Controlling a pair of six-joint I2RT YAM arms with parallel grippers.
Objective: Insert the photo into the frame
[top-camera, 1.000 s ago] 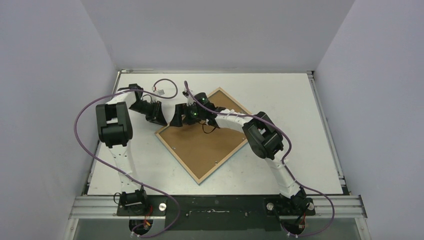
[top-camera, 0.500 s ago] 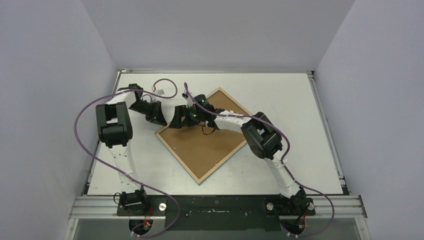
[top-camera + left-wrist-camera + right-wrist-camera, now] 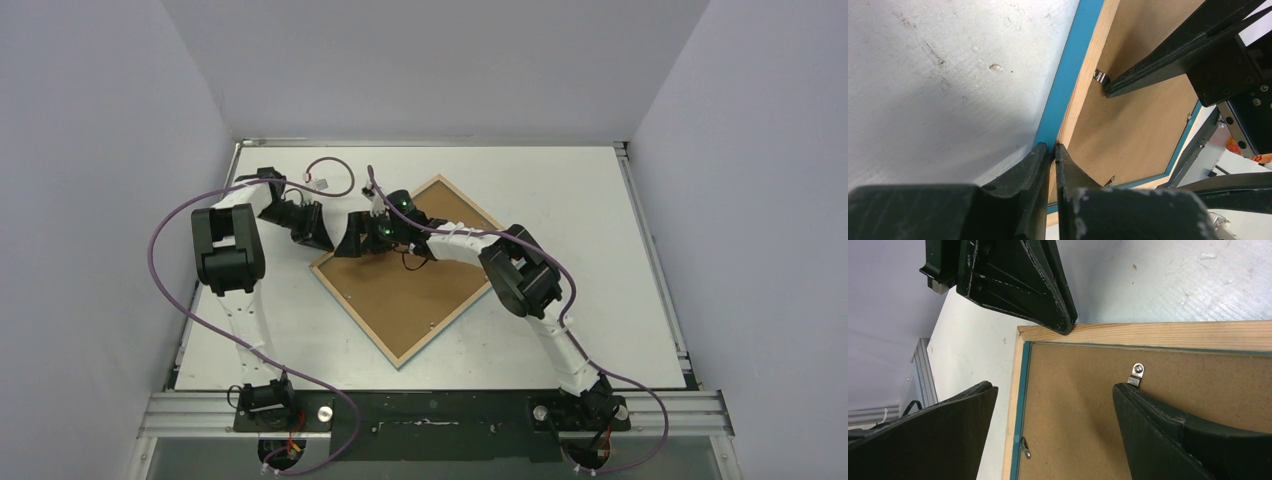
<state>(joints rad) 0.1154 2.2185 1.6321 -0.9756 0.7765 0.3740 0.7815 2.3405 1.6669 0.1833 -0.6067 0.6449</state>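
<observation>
The frame lies face down on the table, turned like a diamond, with its wooden reverse up and a brown backing board filling it. The photo is hidden. My left gripper is shut, and its tips rest on the wooden rim beside the blue border near the frame's left corner. My right gripper stands open over that same corner. One of its fingertips touches a metal clip on the backing board, while the other hangs outside the rim over the table.
A second metal clip sits on the frame's adjoining side. Purple cables run along both my arms, and a small white connector hangs on the left arm's cable. Walls close in three sides, and a metal rail runs along the near edge.
My right gripper has slid a little to the left towards the frame's corner, closer to the left gripper. The left gripper and the frame have stayed put.
</observation>
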